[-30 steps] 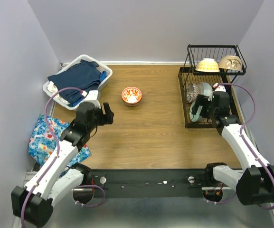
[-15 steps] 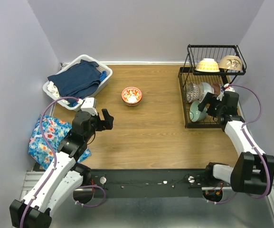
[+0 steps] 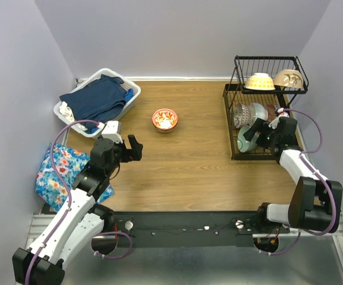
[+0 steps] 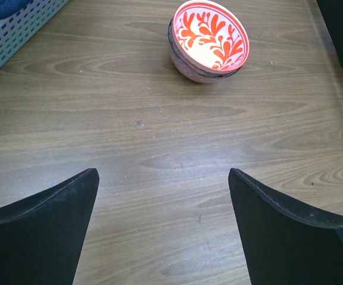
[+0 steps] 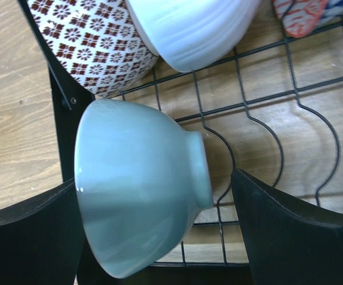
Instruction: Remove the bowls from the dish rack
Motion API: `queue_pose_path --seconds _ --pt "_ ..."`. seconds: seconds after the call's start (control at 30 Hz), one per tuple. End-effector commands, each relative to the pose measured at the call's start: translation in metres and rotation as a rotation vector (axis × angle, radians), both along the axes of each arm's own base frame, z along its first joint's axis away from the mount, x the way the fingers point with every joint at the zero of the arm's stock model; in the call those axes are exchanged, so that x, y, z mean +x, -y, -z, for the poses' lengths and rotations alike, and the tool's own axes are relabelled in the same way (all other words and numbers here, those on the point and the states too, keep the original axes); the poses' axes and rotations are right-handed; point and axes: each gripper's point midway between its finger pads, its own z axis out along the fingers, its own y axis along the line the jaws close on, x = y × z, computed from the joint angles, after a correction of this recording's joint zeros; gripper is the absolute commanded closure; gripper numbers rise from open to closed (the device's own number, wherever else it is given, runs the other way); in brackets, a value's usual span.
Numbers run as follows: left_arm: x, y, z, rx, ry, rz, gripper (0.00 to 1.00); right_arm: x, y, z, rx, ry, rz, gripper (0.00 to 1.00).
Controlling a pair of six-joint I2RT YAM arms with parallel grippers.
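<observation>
Mint bowl (image 5: pixel 135 190) framed by wide right hand (image 5: pixel 153 178); patterned bowl (image 5: pixel 88 41), white bowl (image 5: pixel 189 29) cut off above; left hand (image 4: pixel 162 172) wide.

The left hand (image 4: pixel 162 172), wide open, hovers over the wooden table (image 4: pixel 129 119) short of a red-orange floral bowl (image 4: pixel 210 38).

Your L arm (image 3: pixel 79 196) reaches fwd w/ elbow bent, wrist angled to the right. L gripper (image 3: pixel 134 148) is held up, jaws spread wide, both fingers (image 4: pixel 40 231) well apart. Your R arm (image 3: pixel 299 169) stretches fwd along the right side, wrist turned left. R gripper (image 3: pixel 255 132) jaws also fully apart.
</observation>
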Motion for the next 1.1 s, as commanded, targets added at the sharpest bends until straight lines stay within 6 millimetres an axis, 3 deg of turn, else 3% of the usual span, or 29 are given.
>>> queue_pose_path --seconds 0.0,0.2,0.33,0.67,0.83,1.07 --pt "0.002 0.002 -0.004 -0.002 0.025 0.012 0.01 0.006 -0.012 0.000 0.037 0.047 -0.079 0.00" --pt "0.003 0.003 -0.004 0.000 0.027 0.020 0.01 0.003 -0.020 0.002 0.053 0.042 -0.126 0.09" --pt "0.003 0.003 -0.004 -0.001 0.027 0.018 0.01 0.002 -0.020 -0.004 0.047 0.047 -0.137 0.23" --pt "0.003 0.005 0.000 0.000 0.013 0.025 0.01 -0.004 -0.026 -0.025 0.043 0.038 -0.184 0.72" --pt "0.004 0.005 0.002 0.002 0.004 0.027 0.01 -0.008 -0.018 -0.037 0.008 0.059 -0.139 0.73" --pt "0.003 0.007 0.004 -0.002 -0.006 0.038 0.01 -0.011 -0.007 -0.058 -0.031 0.093 -0.072 0.83"
